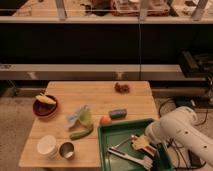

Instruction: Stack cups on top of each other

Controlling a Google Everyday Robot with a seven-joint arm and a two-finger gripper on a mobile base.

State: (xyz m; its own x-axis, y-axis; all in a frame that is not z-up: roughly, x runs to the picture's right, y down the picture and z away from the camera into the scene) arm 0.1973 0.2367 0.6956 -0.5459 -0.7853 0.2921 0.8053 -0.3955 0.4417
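The white arm (182, 131) reaches in from the right, and its gripper (141, 144) sits low inside the green tray (111, 134) at the table's (95, 92) front right; how wide it stands, or whether it holds anything, I cannot tell. The white cup (47, 146) and the steel cup (66, 149) stand just beside each other at the front left corner. The light-green cup (85, 116) is near the middle, well apart from them. The dark red bowl (45, 106) sits by the left edge
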